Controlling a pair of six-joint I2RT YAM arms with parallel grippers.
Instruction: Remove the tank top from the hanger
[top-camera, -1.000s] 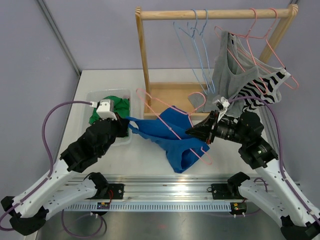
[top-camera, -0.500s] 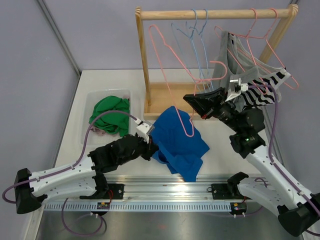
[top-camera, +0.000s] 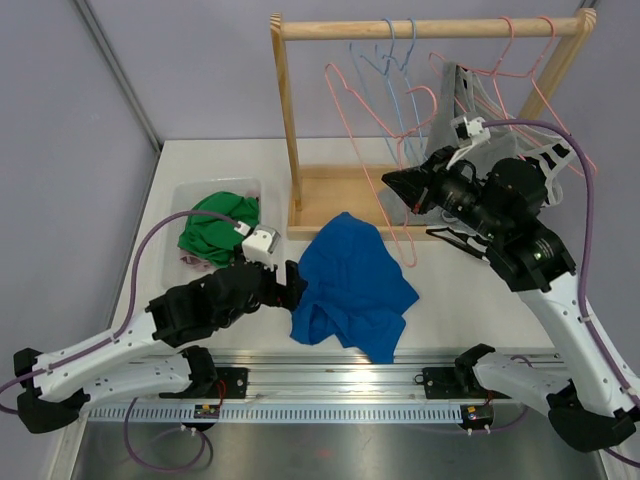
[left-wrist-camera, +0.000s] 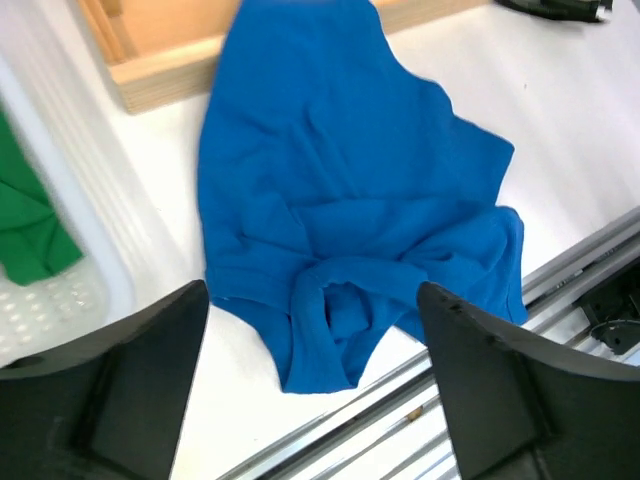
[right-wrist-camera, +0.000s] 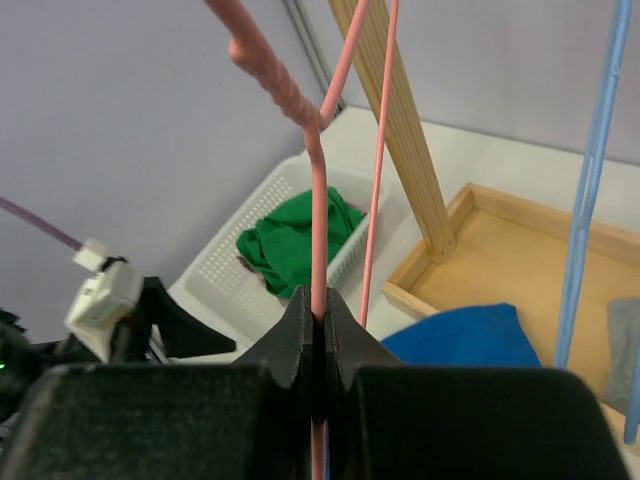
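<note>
The removal looked done. The crumpled blue cotton tank top (top-camera: 350, 285) lay in a heap on the white desk, close to the middle of the near edge and just in front of the wooden base tray of the timber clothes rack (top-camera: 430, 28). No wire ran through it in any view.

The thin pink wire hanger (right-wrist-camera: 318, 190) was bare. The right gripper (right-wrist-camera: 318, 300) held it aloft over the far right part of the desk, beside the rack, with its jaws pressed together on the wire. What was left, by my reckoning, was only to put that hanger somewhere and perhaps tidy the garment.

The left gripper (left-wrist-camera: 310, 300) had its jaws spread wide and held nothing. From its wrist camera the tank top filled the gap between the two fingers and lay below them. From above, the gripper sat at the garment's left border, but I could not tell whether it touched the cloth.

The tank top lay well apart from the right jaws, lower and nearer the near edge. A white plastic basket (top-camera: 215, 184) near the left edge held a green garment (top-camera: 218, 228).
</note>
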